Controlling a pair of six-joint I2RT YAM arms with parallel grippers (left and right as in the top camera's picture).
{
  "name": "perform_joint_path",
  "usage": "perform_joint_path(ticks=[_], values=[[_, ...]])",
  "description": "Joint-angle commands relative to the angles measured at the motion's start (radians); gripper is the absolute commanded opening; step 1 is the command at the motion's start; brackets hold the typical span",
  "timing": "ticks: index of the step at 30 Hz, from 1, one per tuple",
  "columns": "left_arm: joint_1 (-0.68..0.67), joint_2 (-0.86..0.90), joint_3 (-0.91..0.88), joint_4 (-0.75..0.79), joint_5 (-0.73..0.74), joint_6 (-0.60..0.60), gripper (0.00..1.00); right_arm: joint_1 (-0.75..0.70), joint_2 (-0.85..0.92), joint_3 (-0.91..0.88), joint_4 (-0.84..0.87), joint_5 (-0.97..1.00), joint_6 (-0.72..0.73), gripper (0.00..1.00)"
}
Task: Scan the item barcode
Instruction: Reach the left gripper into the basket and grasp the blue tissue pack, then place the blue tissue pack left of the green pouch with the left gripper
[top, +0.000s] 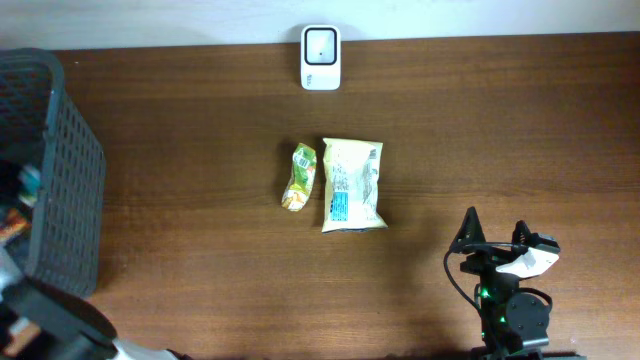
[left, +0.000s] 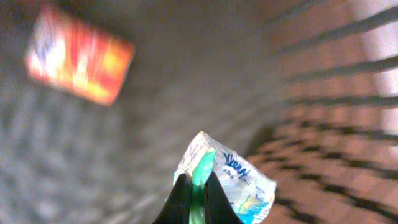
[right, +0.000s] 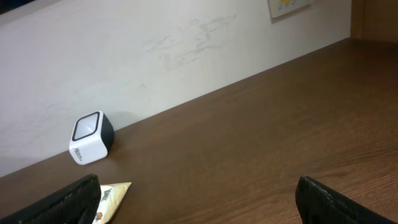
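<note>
Left gripper (left: 198, 182) clamped on a white-blue packet (left: 242, 180) down in the basket (top: 70, 170) at the table's (top: 500, 120) left edge; right gripper (top: 494, 224) idle w/ jaws apart near the bottom-right corner
Best lifted straight up clear of the mesh, since the grip looks edge-only & may slip, then barcode side turned to the scanner (top: 321, 58) at the top edge ctr; dark wood table, pale wall (right: 186, 50) behind; green pouch (top: 299, 176) & white bag (top: 352, 185) lie mid-table

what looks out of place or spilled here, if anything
Nothing stands out. The scanner sits at the far edge, the yellow packet and small green packet lie side by side mid-table. The left pincer pinches a white packet inside the basket.
</note>
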Motion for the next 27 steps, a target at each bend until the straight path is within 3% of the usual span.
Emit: perform_joint_path(ticks=[1, 6, 9, 12, 18, 27], values=[[-0.001, -0.21, 0.141, -0.013, 0.076, 0.006, 0.0, 0.006, -0.006, -0.007, -0.004, 0.019, 0.001, 0.99], [-0.079, -0.367, 0.15, -0.083, 0.124, 0.007, 0.0, 0.006, -0.006, -0.007, -0.004, 0.02, 0.001, 0.99], [-0.214, -0.382, 0.143, -0.184, 0.123, 0.007, 0.0, 0.006, -0.006, -0.007, -0.004, 0.019, 0.001, 0.99], [-0.422, -0.354, 0.072, -0.18, 0.112, 0.045, 0.0, 0.006, -0.006, -0.007, -0.004, 0.02, 0.001, 0.99], [-0.712, -0.21, -0.085, -0.088, 0.007, 0.048, 0.0, 0.006, -0.006, -0.007, -0.004, 0.019, 0.001, 0.99], [-0.967, 0.122, -0.131, 0.069, 0.01, 0.047, 0.0, 0.006, -0.006, -0.007, -0.004, 0.019, 0.001, 0.99]])
